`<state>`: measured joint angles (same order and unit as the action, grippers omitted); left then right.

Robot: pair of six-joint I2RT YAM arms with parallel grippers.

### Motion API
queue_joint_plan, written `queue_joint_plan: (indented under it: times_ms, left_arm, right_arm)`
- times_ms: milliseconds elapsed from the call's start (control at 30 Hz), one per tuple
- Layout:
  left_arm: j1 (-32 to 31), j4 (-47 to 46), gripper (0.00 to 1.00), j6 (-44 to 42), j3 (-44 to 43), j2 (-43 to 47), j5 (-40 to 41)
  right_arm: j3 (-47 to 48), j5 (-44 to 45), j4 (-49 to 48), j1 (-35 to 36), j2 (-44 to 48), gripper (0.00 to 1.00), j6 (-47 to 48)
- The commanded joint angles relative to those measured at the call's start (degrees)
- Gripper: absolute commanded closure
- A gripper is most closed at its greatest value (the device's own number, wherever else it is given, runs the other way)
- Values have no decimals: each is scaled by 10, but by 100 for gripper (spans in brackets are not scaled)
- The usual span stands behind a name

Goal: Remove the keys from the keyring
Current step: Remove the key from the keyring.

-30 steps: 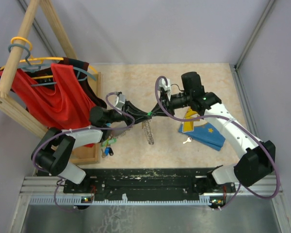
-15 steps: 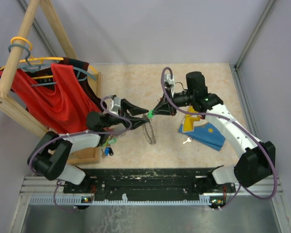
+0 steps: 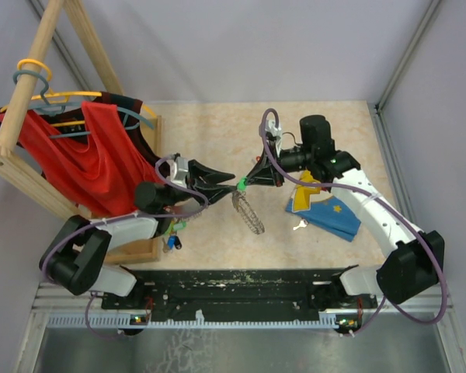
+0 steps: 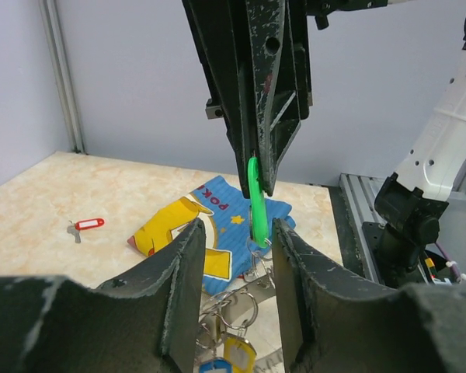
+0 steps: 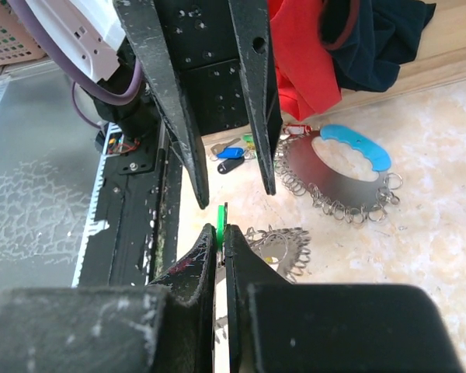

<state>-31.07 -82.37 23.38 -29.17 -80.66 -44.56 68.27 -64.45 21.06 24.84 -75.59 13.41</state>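
Left gripper had just released; jaws stood parted either side of green key tag. Right gripper stayed clamped on tag, keyring dangling beneath its jaws. Key likely still attached; regrasp needed.

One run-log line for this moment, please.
phase: key removal | right gripper: shut on green key tag | left gripper: open, fingers flanking tag | keyring: hanging below tag

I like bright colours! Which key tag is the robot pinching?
The green tag, clamped in the right end effector. The red tag lies loose on the table.
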Motion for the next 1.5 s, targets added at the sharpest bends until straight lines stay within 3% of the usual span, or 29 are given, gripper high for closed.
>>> queue_joint_plan:
  times_ms: [0,567,967,1300,1367,1467]
  left_arm:
    - [2,-27,56,22,-26,-20,-21]
    - [-7,-21,58,46,-43,-48,-62]
    - [-15,-59,66,87,-64,-74,-85]
    - [-18,-72,82,110,-83,-98,-118]
    - [-18,-77,98,116,-89,-103,-128]
    - [-17,-79,100,131,-96,-111,-140]
  right_arm:
    - [23,-28,-7,-2,25,100,17]
    - [32,-14,9,-2,33,100,35]
    - [28,-15,6,-2,34,100,34]
    - [27,-14,7,-2,36,100,38]
    - [27,-15,8,-2,37,100,41]
    - [27,-21,13,-2,37,100,46]
